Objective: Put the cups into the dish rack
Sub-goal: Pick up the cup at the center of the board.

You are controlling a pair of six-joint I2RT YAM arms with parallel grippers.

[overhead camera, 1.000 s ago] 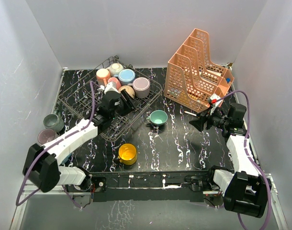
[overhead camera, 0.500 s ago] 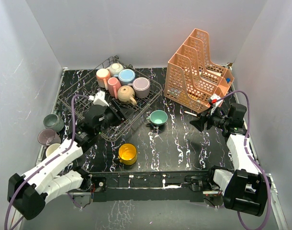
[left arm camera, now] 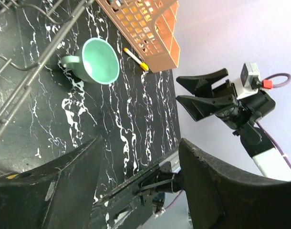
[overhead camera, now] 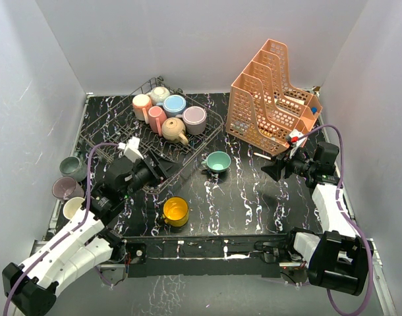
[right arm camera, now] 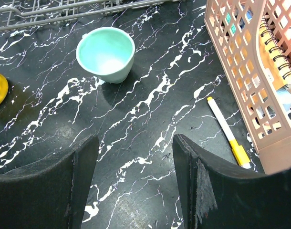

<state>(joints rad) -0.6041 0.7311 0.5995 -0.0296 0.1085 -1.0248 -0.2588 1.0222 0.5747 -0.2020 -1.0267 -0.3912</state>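
At the worktop's (overhead camera: 254, 197) left edge stand a grey-green cup (overhead camera: 74, 168), a lilac cup (overhead camera: 64, 189) and a cream cup (overhead camera: 74, 207), all outside the dish rack (overhead camera: 112, 141). The left pincer (overhead camera: 160, 170) hangs over the rack's near edge, jaws apart and empty. Six cups crowd the rack's far part, a tan cup (overhead camera: 173, 130) nearest. A yellow cup (overhead camera: 176, 211) sits in front of the rack, and a teal cup (overhead camera: 218, 161) stands just beside its right side. The right pincer (overhead camera: 272, 167), apart and empty, hovers near the orange organizer (overhead camera: 273, 99).
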